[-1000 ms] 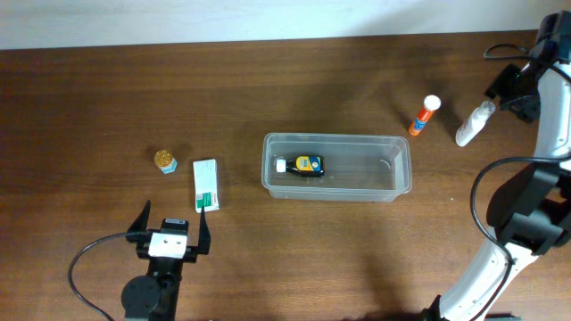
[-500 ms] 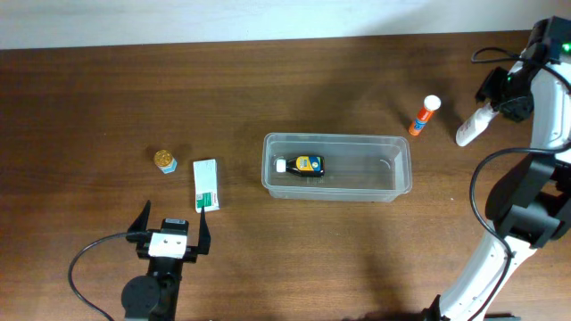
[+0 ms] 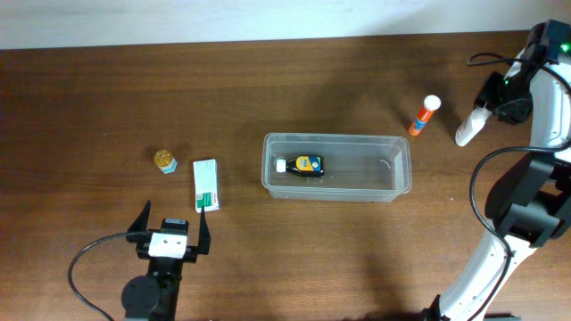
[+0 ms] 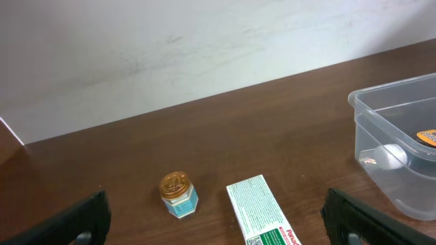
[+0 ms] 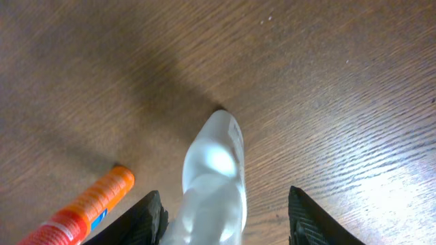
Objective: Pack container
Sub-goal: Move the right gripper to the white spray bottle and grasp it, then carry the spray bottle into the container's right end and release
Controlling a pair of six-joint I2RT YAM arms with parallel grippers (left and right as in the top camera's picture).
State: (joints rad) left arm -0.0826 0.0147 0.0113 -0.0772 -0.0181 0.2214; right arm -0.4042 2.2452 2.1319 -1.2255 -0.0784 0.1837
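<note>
Container (image 3: 339,136) sits mid-table, with a small dark bottle (image 3: 304,164) lying in its 9 o'clock end. Out at 2 o'clock is the orange tube (image 3: 425,115), then the white bottle (image 5: 214,177). The right gripper (image 5: 225,196) straddles it, jaws apart, not clamped. Left gripper (image 3: 172,223) at 8 o'clock, spread wide, empty.

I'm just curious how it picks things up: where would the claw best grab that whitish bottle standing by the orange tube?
Grip the whitish bottle across its wide body, coming from above. It stands upright on the table with its long sides free, and the right claw straddles them.
</note>
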